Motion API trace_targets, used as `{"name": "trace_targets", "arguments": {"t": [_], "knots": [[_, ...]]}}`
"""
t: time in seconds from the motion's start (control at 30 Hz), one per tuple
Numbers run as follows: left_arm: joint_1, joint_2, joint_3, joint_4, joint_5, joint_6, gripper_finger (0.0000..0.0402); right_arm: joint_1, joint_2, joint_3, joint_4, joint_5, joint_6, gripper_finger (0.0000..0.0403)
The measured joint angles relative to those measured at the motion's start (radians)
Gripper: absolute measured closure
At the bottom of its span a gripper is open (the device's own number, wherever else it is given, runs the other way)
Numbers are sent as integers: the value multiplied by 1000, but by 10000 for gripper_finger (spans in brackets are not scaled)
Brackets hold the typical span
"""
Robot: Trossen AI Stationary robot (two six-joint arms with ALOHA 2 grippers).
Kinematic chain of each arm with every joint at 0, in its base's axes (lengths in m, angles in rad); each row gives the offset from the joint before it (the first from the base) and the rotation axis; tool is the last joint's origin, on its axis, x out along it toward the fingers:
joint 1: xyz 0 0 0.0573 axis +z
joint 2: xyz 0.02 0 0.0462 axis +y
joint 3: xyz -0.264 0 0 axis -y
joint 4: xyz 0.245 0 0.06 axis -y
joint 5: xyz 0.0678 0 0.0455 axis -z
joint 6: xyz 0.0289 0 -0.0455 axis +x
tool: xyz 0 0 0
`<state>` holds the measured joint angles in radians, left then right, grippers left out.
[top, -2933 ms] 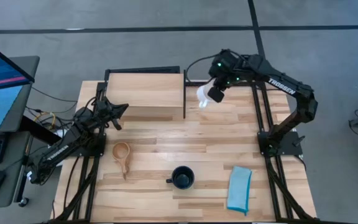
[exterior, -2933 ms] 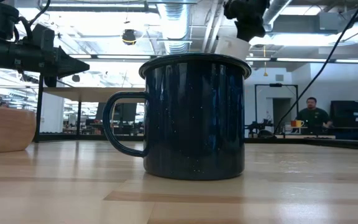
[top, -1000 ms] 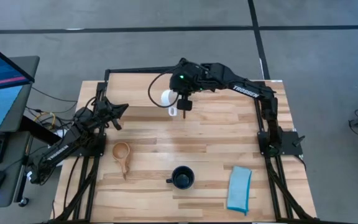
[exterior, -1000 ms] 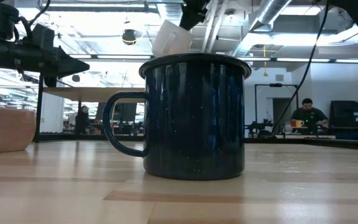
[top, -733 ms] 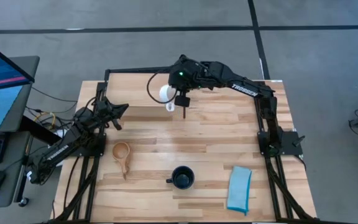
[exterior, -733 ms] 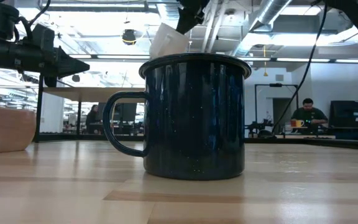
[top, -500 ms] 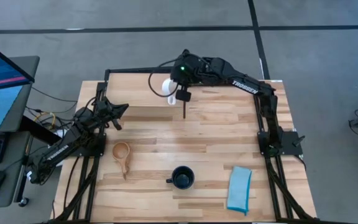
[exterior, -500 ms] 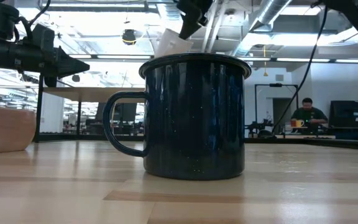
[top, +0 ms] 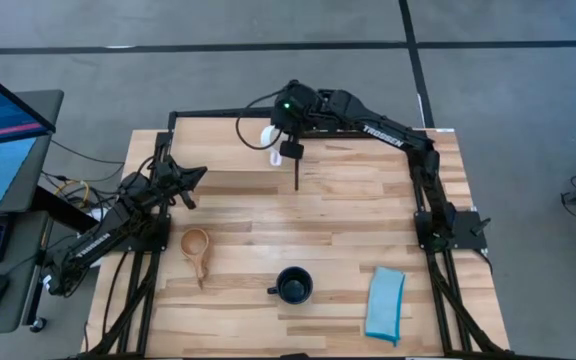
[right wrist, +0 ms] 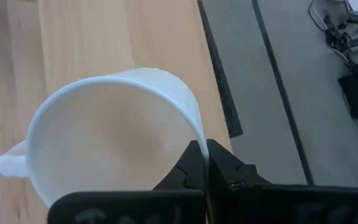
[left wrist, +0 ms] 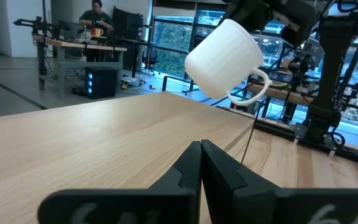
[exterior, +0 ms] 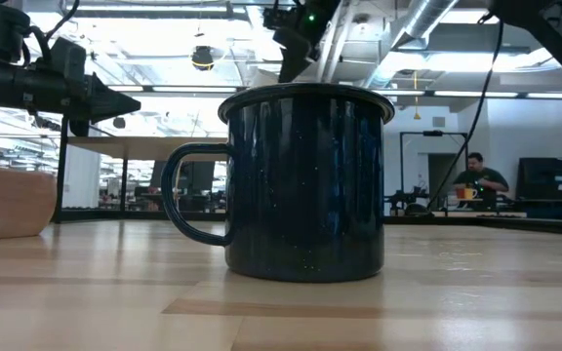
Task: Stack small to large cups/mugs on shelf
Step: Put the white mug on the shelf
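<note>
White mug (left wrist: 224, 60): held in the air above the shelf (top: 223, 140), tilted, its handle (left wrist: 253, 88) on the lower side and clear of the board; seen from the left wrist it hangs free over the light wood top with nothing under it. Right gripper (right wrist: 202, 155): fingers pinched on the mug's rim, one inside the wall and one outside, as the right wrist view shows, with the open mouth of the mug facing that camera. The right arm reaches from the table's right edge across to the shelf's right part. Shelf: light wood board on a thin black frame, standing at the far left part of the table (top: 368, 220); its top carries no cup. Left gripper (left wrist: 201, 163): fingers pressed together, holding nothing, held still in the air at the shelf's left side and pointing across the board toward the mug. Wooden cup (top: 196, 245): upright on the table, near the left arm, long handle pointing toward the near edge. Dark navy mug (top: 293, 286): upright on the table near the front middle, handle to the left, well apart from the shelf; it fills the low view. Light blue cloth (top: 385, 303): folded, lying near the front right corner, to the right of the navy mug.
</note>
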<state>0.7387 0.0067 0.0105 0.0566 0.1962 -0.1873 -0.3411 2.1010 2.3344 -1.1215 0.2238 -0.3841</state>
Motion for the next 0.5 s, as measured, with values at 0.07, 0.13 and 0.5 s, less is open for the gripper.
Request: {"name": "trace_targets", "arguments": {"t": [0.07,0.13,0.5], "knots": [[0,0,0,0,0,6,401,-3,0,0,-4,-15,11,393],[0,0,0,0,0,7,401,-10,0,0,-18,-41,23,393],[0,0,0,0,0,8,401,-27,30,2,-60,-92,51,393]]}}
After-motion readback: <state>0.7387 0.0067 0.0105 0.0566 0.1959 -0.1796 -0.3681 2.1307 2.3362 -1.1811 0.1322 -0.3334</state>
